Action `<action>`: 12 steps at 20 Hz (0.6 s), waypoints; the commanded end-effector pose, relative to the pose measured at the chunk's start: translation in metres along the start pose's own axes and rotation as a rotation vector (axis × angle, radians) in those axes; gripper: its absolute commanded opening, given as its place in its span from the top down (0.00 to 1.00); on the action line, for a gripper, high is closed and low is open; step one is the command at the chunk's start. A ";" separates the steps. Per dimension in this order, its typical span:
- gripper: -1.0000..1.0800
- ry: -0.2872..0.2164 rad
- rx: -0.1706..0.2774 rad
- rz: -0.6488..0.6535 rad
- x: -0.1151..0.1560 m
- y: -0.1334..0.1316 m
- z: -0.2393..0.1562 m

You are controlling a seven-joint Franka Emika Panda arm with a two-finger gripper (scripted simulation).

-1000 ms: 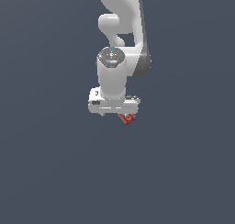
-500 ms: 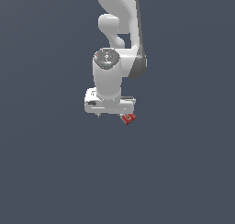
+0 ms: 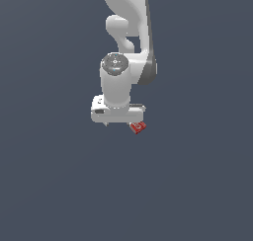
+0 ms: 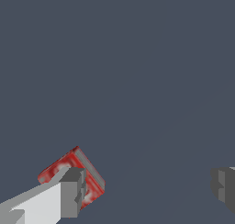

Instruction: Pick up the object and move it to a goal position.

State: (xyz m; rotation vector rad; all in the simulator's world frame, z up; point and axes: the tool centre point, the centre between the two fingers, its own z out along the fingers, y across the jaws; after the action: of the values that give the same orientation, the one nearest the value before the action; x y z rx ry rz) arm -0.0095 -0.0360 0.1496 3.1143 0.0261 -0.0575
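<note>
Object [image 4: 69, 175], the small red block with faint white markings, lies on the dark bench [image 3: 59, 185] off to 1 side of the gripper [image 4: 147, 188] rather than between its fingers. In the wrist view the 2 fingers stand wide apart and hold nothing; one fingertip [image 4: 73, 193] overlaps the block's edge in the picture, while the other sits well apart across an empty gap. Whether that near finger actually touches the block cannot be told. In the exterior view the block [image 3: 138, 127] peeks out at about 4 o'clock from the gripper body [image 3: 117, 117], mostly clear of it.

Seen from the wrist, the block is turned diagonally, a corner pointing toward 12 o'clock, so its faces run oblique to the finger line. It looks nearly square, with no clear long axis. My judgement: the gripper needs to slide sideways toward the block, perhaps with some wrist rotation, before closing.
</note>
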 end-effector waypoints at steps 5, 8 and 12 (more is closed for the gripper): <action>0.04 0.005 0.000 -0.103 -0.011 -0.015 0.016; 0.04 0.010 0.000 -0.179 -0.019 -0.027 0.028; 0.04 0.019 0.002 -0.310 -0.035 -0.046 0.046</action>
State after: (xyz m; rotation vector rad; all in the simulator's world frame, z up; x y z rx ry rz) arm -0.0400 0.0011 0.1110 3.0916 0.4285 -0.0385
